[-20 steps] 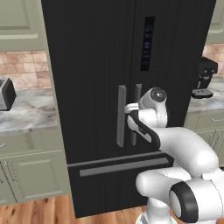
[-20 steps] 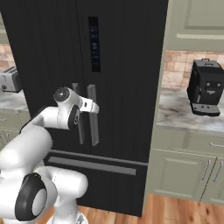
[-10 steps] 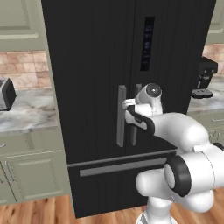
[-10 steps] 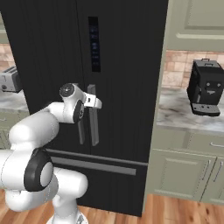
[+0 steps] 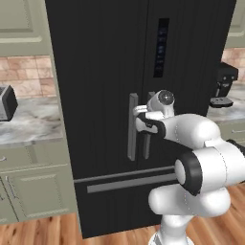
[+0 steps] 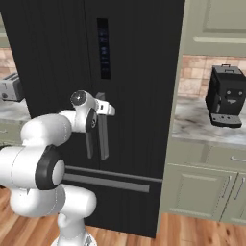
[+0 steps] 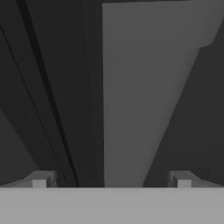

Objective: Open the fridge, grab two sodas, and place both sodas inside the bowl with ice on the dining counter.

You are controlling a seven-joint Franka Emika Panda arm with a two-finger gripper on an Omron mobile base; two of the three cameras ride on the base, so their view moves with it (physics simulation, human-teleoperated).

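The fridge (image 5: 105,72) stands shut, both black doors closed and the drawer below closed too, flanked by pale green cabinets (image 6: 211,192); the gripper (image 5: 139,119) is up against the door fronts at handle height, jaws spread wide and holding nothing; in the left base view it sits at the right handle (image 5: 147,143), just beside the left handle (image 5: 132,127); from the right base view the gripper (image 6: 108,109) sits at the top of the two grey handles, over the seam between the doors; in the hand view the fingertips (image 7: 41,179) stand far apart at the bottom with a broad grey handle (image 7: 140,87) running up between them, very close to the camera, dark door panel on either side; whether the pads touch the handle I cannot tell; a dark display strip (image 6: 103,48) runs down the right door above the arm; a coffee machine (image 6: 227,96) sits on the marble counter (image 6: 202,127) to the right of the fridge, a toaster (image 5: 5,103) on the counter to its left; wood floor (image 5: 38,229) below
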